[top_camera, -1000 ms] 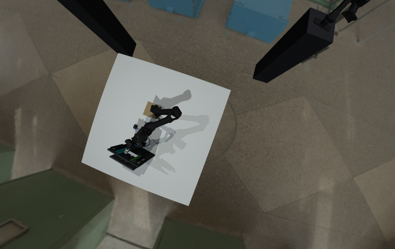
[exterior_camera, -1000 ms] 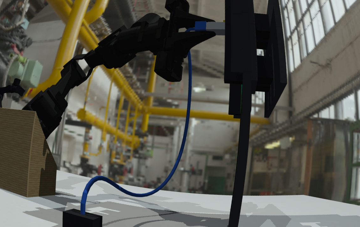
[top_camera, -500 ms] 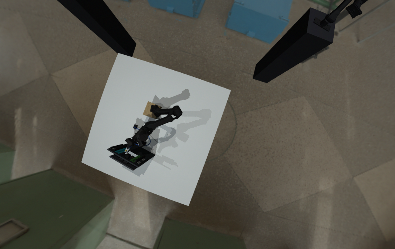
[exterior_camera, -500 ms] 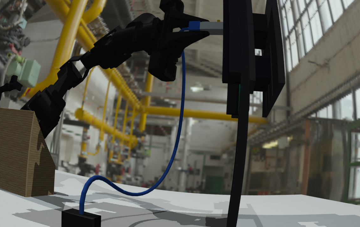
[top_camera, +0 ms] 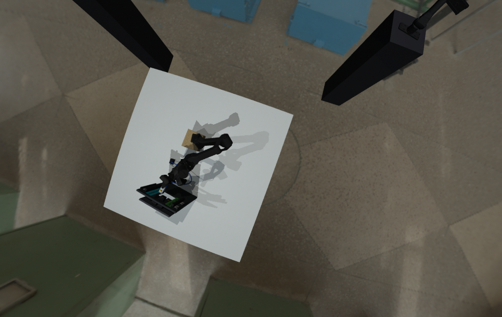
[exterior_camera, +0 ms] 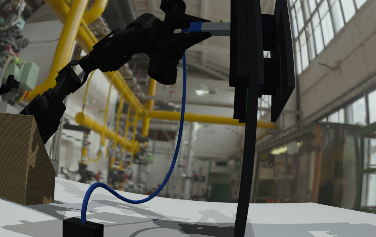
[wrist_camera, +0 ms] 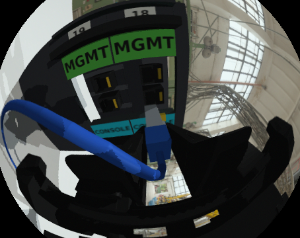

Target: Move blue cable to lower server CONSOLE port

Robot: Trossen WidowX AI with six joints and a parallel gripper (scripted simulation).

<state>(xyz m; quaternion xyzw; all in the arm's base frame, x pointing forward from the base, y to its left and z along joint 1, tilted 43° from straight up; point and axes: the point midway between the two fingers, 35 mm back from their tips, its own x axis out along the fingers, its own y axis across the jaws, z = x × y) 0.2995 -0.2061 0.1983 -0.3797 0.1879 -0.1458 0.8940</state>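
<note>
Cable (top_camera: pixel 190 179) (exterior_camera: pixel 182 123) (wrist_camera: pixel 71 130) of bright blue rises from a black block (top_camera: pixel 171 161) (exterior_camera: pixel 78 228) on the white tabletop (top_camera: pixel 221 236) (exterior_camera: pixel 307 210), dips into a low bend, then climbs to its plug (top_camera: pixel 162 191) (exterior_camera: pixel 216 28) (wrist_camera: pixel 158 142). Past the block stands a wood-grained block (top_camera: pixel 186 138) (exterior_camera: pixel 6 156), and the black arm (top_camera: pixel 208 152) (exterior_camera: pixel 130 36) leans from its side toward the rack (top_camera: pixel 191 200) (exterior_camera: pixel 246 44) (wrist_camera: pixel 183 66). The pincer (top_camera: pixel 163 186) (exterior_camera: pixel 210 27) (wrist_camera: pixel 155 128) is mostly closed, its two fingers clamped on the plug, which lies roughly level. The plug's grey nose meets the rack's front in the exterior view, a yellow tab (exterior_camera: pixel 221 21) (wrist_camera: pixel 162 117) showing along it; how deep it sits in a port, I cannot tell. In the wrist view it crosses the right-hand teal CONSOLE label (wrist_camera: pixel 139 125), in the column under number 18 (wrist_camera: pixel 140 12). The neighbouring column carries number 19 (wrist_camera: pixel 79 30). Yellow pipes (exterior_camera: pixel 198 115) run farther back.
</note>
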